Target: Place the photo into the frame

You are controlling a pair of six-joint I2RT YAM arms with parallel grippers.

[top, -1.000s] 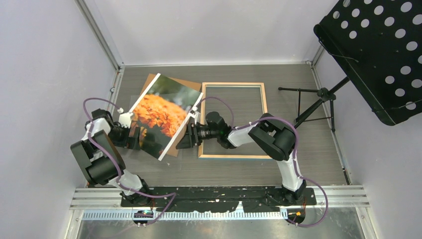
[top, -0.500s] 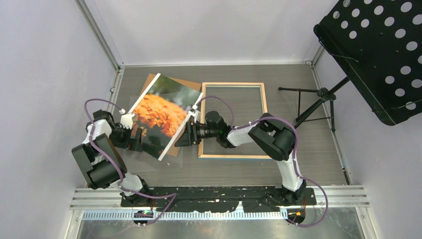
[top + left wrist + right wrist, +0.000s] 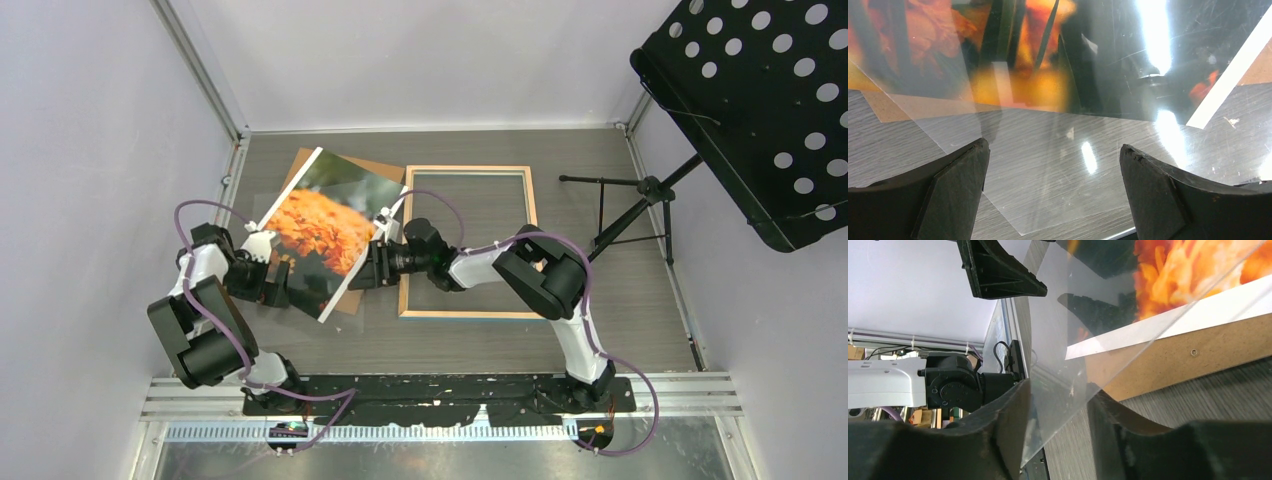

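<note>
The photo [image 3: 325, 230] of orange flowers lies tilted on a brown backing board [image 3: 385, 170], left of the frame [image 3: 467, 170]. The frame lies flat with its light wood side up. A clear sheet [image 3: 1048, 170] lies over the photo and spreads onto the table. My left gripper [image 3: 272, 283] stands open at the photo's lower left edge, its jaws [image 3: 1053, 150] wide apart over the sheet's corner, holding nothing. My right gripper [image 3: 362, 268] is at the photo's right edge. Its jaws [image 3: 1058, 390] straddle the clear sheet's [image 3: 1058, 365] edge with a gap still showing.
A black perforated music stand [image 3: 740, 110] hangs over the back right, its tripod legs [image 3: 630, 215] on the table right of the frame. White walls close in the table on the left, back and right.
My right gripper has stayed at the photo's edge and its jaws have narrowed around the clear sheet. The left gripper has shifted slightly. Photo and frame have not moved.
</note>
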